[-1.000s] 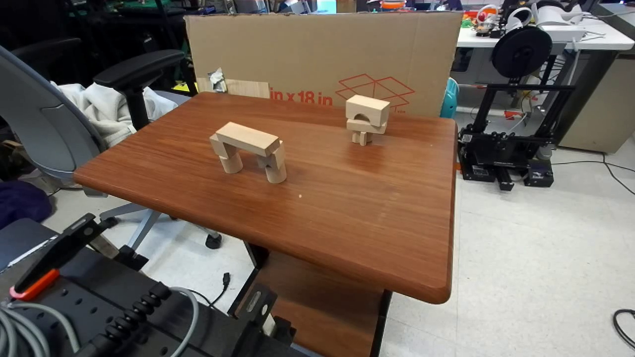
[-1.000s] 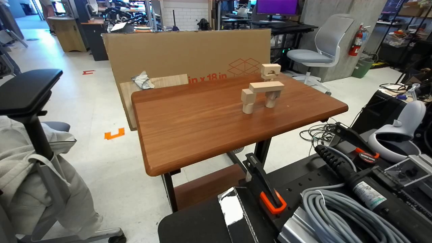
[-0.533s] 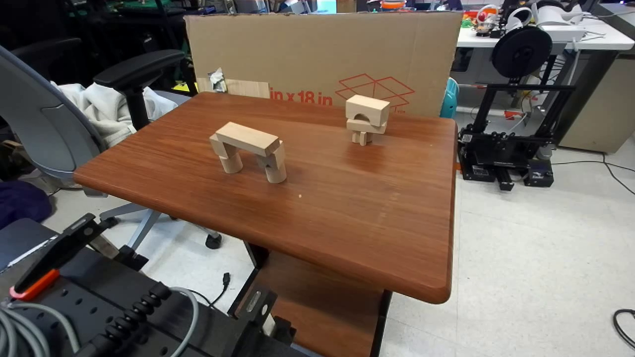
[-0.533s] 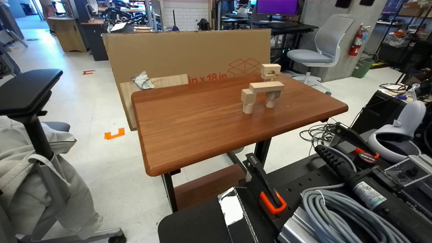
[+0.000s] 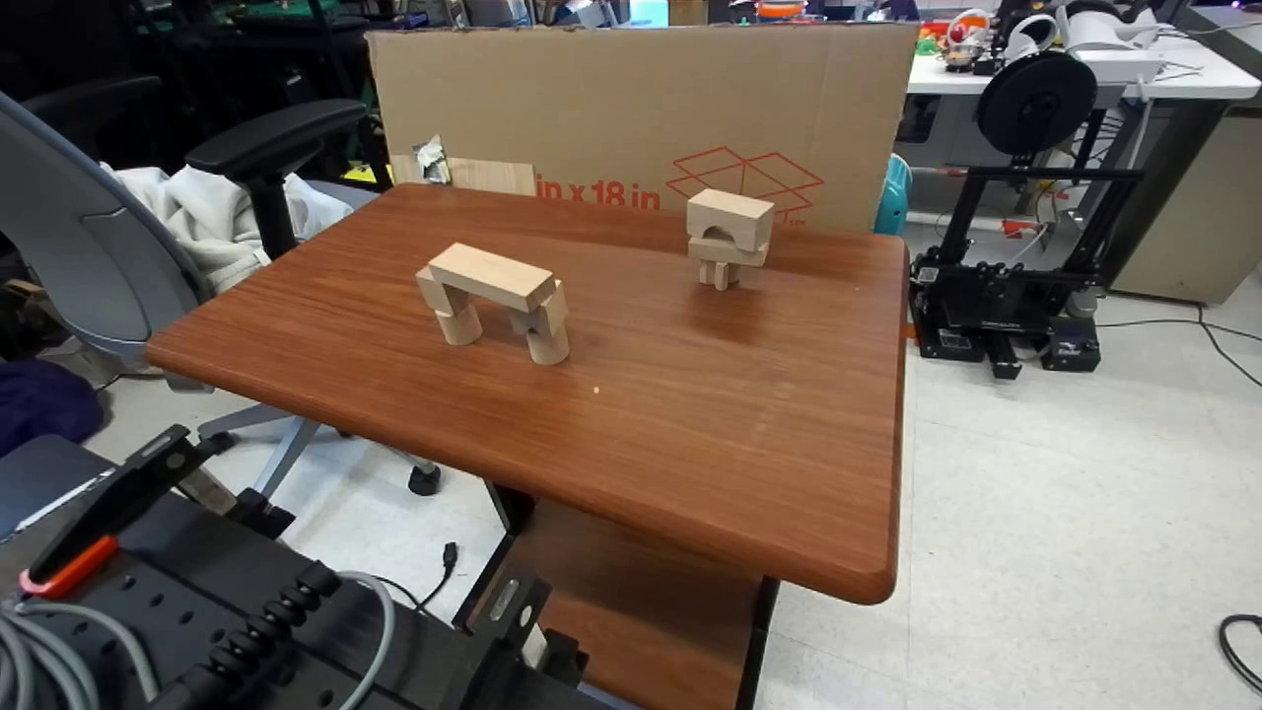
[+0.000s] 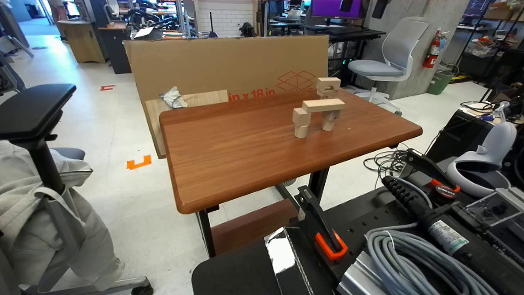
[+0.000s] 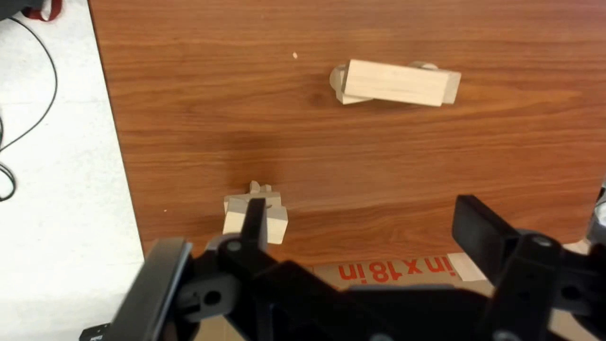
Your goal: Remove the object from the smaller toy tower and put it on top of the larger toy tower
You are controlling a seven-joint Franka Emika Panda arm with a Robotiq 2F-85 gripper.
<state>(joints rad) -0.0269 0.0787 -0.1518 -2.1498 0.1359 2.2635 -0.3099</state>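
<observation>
The object, a light-wood arch block (image 5: 731, 218), lies on top of the smaller toy tower (image 5: 727, 251), which is a flat piece on short legs. In an exterior view the object (image 6: 328, 83) shows behind the larger toy tower (image 6: 323, 105), a long slab across two chunky legs. In the wrist view the larger tower (image 7: 397, 83) is at the upper right. My gripper (image 7: 362, 206) is open and empty. Its left finger covers part of the object (image 7: 277, 226) in the wrist view. In an exterior view only the fingertips (image 6: 363, 7) show at the top edge, high above the table.
Both towers stand on the brown wooden table (image 5: 690, 414). A cardboard panel (image 5: 611, 99) stands upright along the table's far edge, close behind the smaller tower. An office chair (image 5: 276, 138) stands at one side. A black bench with clamps and cables (image 6: 368, 229) is in front.
The fingertips have come into view at the top edge of an exterior view and moved left and slightly down there. The blocks have not moved.
</observation>
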